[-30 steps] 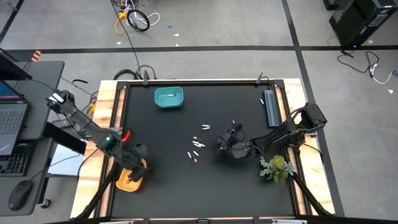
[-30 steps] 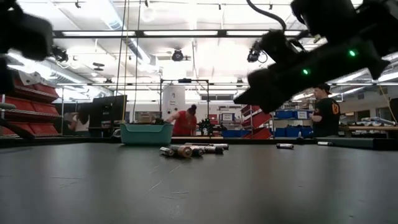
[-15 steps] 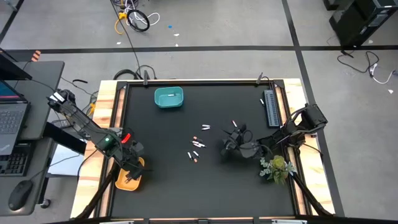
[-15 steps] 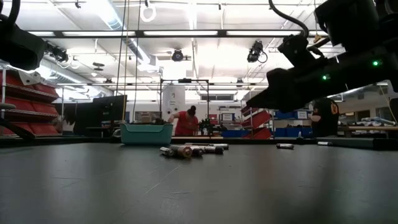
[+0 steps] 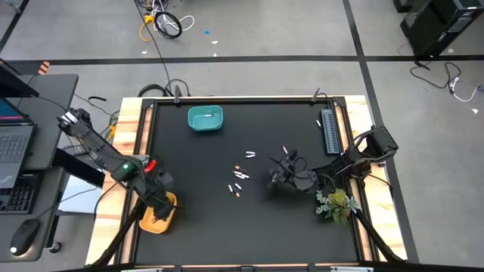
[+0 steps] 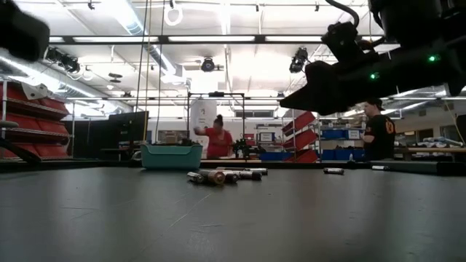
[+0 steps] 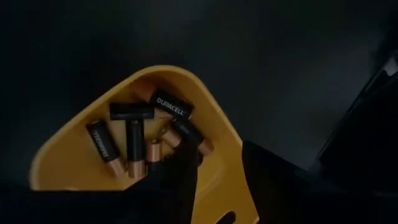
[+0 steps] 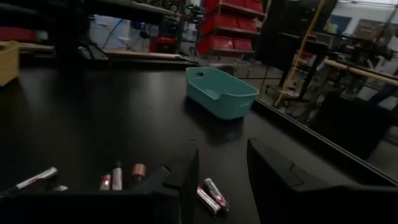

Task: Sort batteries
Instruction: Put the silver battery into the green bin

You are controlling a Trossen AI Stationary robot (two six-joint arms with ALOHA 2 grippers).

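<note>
- The left gripper [image 5: 159,214] is hanging over the yellow bin [image 5: 156,224], which is sitting at the near left corner of the black table [image 5: 204,227]; its fingers [image 7: 177,177] are standing parted with nothing between them, just above the bin's rim [image 7: 211,118]
- Inside the yellow bin, several black-and-copper batteries [image 7: 134,140] are lying side by side and crossed over one another, one showing a printed brand name
- A small green plant [image 5: 338,204] is standing far across the table from the yellow bin, at the right edge
- The right gripper [image 5: 275,178] is hovering above the table well to the right of the yellow bin and farther back; its fingers [image 8: 186,171] are spread apart and grasping nothing
- A loose scatter of batteries [image 5: 239,177], whitish and red, is lying on the table beyond the yellow bin, just left of the right gripper; some are showing near its fingertips [image 8: 118,176]
- A grey ribbed strip [image 5: 330,131] is lying along the far right edge
- The teal bin [image 5: 205,119] is sitting beyond the yellow bin, near the back edge, with something pale inside
</note>
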